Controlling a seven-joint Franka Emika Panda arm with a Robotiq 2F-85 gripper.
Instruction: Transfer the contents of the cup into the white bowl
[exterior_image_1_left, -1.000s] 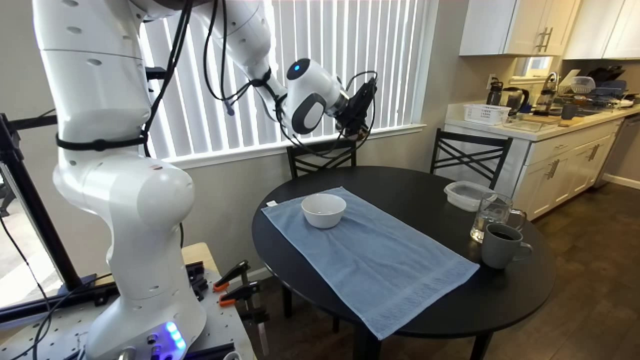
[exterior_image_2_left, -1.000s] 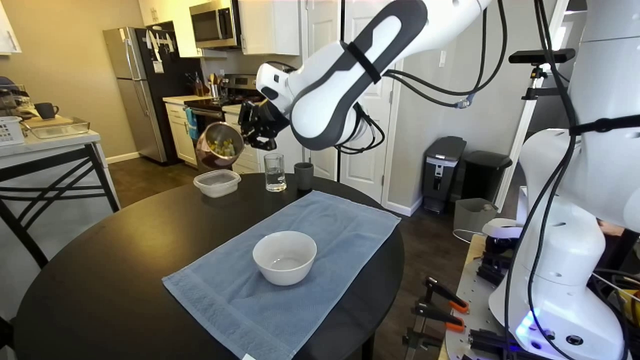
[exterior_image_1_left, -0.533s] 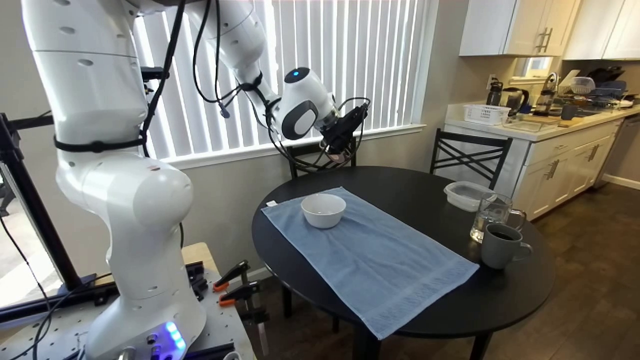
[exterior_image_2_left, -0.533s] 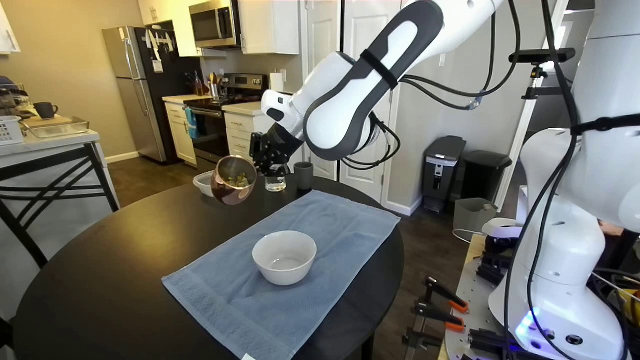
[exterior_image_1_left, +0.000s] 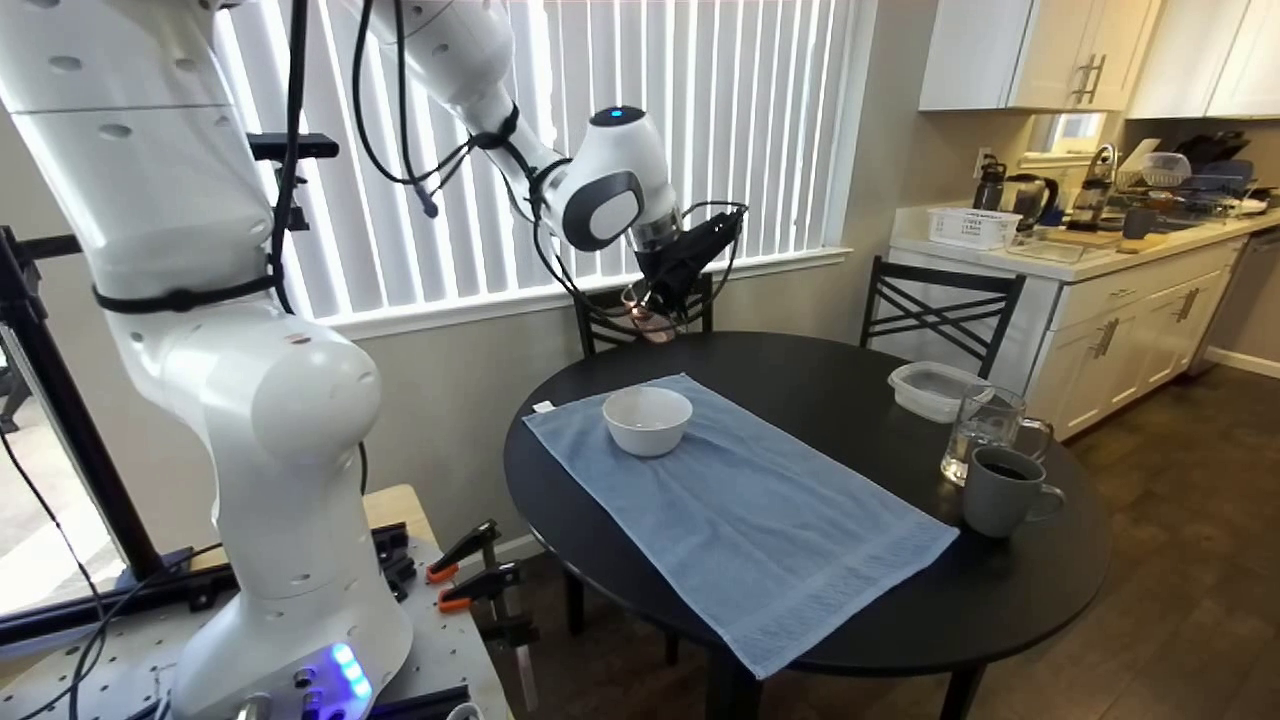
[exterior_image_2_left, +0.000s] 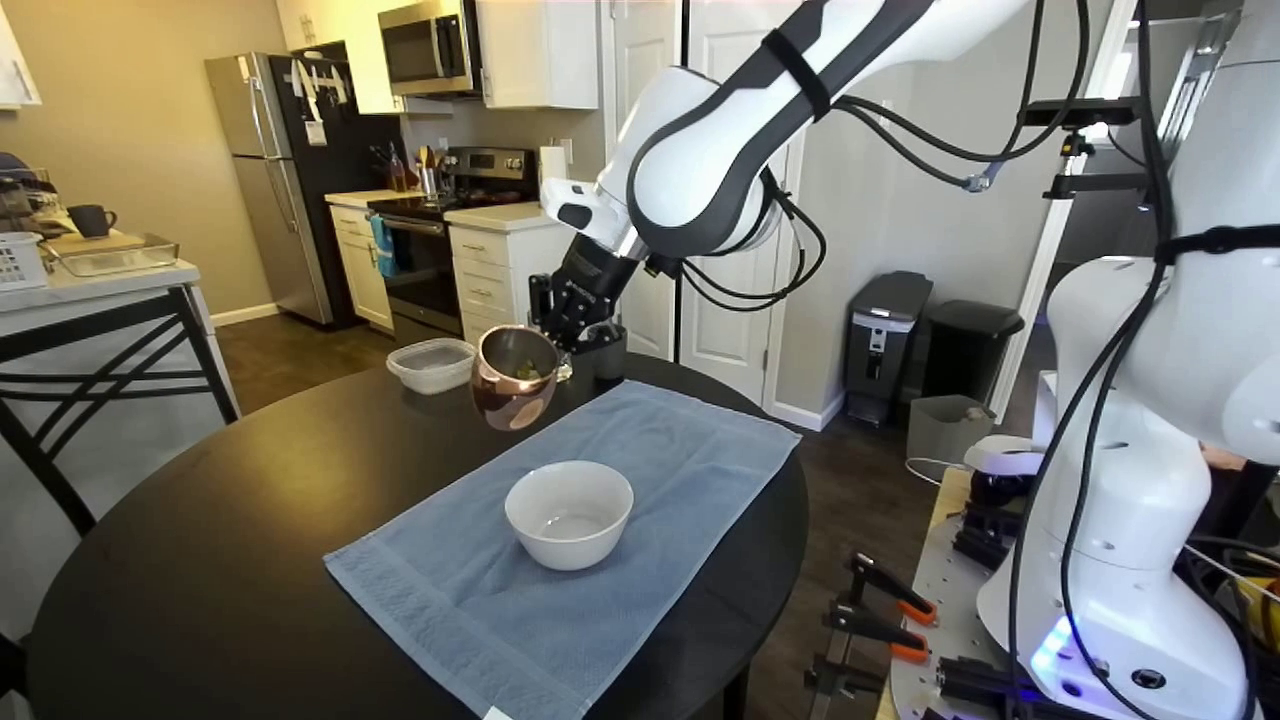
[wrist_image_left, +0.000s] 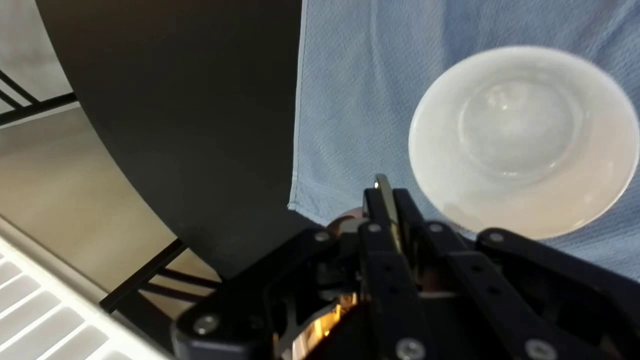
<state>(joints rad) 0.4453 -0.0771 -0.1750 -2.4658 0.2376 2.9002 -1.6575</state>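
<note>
Cup (exterior_image_2_left: 511, 402) nearer bowl (exterior_image_2_left: 566, 549), in end effector (wrist_image_left: 386, 201)

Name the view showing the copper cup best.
An exterior view, where the copper cup shows its open mouth and greenish contents. Less shows in an exterior view, just part below the jaws; the wrist view catches only slivers.

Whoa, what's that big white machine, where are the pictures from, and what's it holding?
It's a jointed white robot arm. Two pictures look on from outside it; the close-up wrist view rides on the arm, peeking past its black fingers. They're closed, holding a round copper-coloured cup with yellow-green bits inside. On the round black table lies a blue cloth towel, with a round white bowl on it. The table also holds a low, clear plastic tub, a clear glass mug and a grey mug.
</note>
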